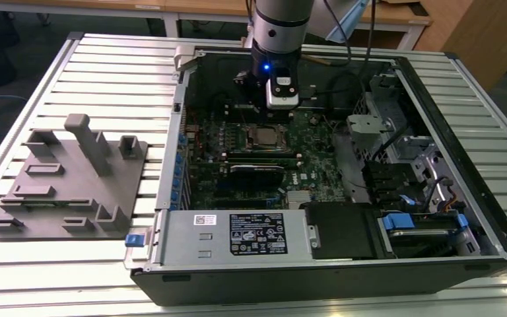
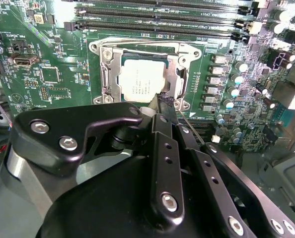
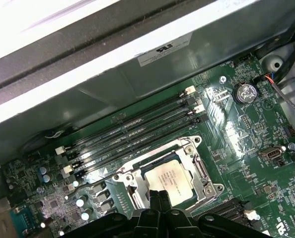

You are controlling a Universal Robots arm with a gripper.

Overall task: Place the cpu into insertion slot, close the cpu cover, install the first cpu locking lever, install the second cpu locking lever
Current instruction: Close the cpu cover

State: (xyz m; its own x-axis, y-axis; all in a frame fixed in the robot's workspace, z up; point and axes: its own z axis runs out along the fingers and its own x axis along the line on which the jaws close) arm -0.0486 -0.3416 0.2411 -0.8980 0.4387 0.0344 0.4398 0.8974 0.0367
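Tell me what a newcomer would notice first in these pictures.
The arm reaching down into the open computer case on the slatted table draws the eye in the exterior view. In both wrist views the gripper hangs at the edge of the cpu, which lies framed by the silvery cpu cover.

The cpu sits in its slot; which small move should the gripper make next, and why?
Probably ease the shut gripper slightly down onto the cpu cover: the cover looks lowered over the cpu, and the gripper's tip is at the cover's edge.
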